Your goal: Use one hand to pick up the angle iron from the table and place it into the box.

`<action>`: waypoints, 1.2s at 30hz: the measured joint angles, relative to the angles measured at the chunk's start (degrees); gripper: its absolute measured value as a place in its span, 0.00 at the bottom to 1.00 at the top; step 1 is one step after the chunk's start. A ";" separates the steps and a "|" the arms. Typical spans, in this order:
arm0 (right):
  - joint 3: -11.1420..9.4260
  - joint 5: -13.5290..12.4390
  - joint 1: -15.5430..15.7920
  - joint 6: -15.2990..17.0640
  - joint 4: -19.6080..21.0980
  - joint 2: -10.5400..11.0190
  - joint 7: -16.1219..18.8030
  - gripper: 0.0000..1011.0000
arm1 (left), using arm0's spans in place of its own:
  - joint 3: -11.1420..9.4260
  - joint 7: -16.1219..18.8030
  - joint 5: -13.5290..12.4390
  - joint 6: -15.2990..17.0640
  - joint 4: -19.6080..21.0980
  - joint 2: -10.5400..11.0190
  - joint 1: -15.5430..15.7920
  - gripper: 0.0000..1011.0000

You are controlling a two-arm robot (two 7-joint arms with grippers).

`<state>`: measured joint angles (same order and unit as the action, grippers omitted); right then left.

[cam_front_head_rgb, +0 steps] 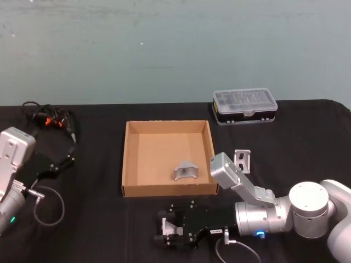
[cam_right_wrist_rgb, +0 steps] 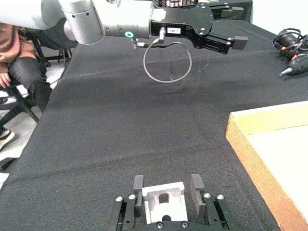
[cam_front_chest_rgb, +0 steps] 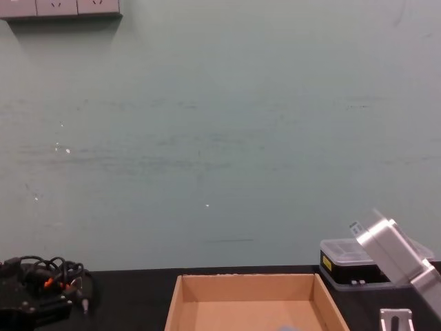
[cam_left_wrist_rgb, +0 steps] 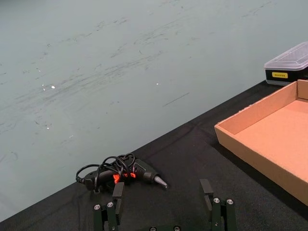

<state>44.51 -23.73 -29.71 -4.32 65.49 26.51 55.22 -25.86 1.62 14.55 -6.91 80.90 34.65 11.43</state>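
Closing on the silver-grey slotted metal angle iron (cam_right_wrist_rgb: 165,204), my right gripper (cam_front_head_rgb: 162,230) sat bottom-centre, ready for the shallow brown cardboard box (cam_front_head_rgb: 125,164) just above; my left gripper (cam_front_head_rgb: 68,150) rested open, far left.

Small silver-grey metal angle iron (cam_right_wrist_rgb: 163,207), dull satin finish, between jaws of right gripper (cam_right_wrist_rgb: 167,185); shallow brown cardboard box (cam_front_head_rgb: 167,189) beside it, matt; flat tabletop (cam_front_head_rgb: 98,219) below, matt black
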 joint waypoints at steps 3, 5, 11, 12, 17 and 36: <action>0.00 0.00 0.00 -0.01 0.00 0.00 0.00 0.57 | 0.00 0.00 0.00 0.00 0.00 0.00 0.00 0.99; 0.00 0.00 0.00 -0.01 0.00 0.00 0.00 0.48 | 0.00 0.00 0.00 0.00 0.00 0.00 0.00 0.99; 0.00 0.00 0.00 -0.01 0.00 0.00 -0.01 0.45 | 0.00 0.00 0.00 0.00 0.00 0.00 0.00 0.99; 0.00 0.00 0.00 -0.01 0.00 0.00 -0.01 0.45 | 0.00 0.00 0.00 0.00 0.00 0.00 0.00 0.99; 0.00 0.00 0.00 -0.01 0.00 0.00 -0.01 0.45 | 0.00 0.00 0.00 0.00 0.00 0.00 0.00 0.99; -3.52 -4.79 -0.30 -3.33 -0.91 -0.68 0.32 0.45 | 0.00 0.00 0.00 0.00 0.00 0.00 0.00 0.99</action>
<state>40.99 -28.51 -30.01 -7.65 64.58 25.83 55.54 -25.86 1.62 14.55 -6.91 80.90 34.64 11.43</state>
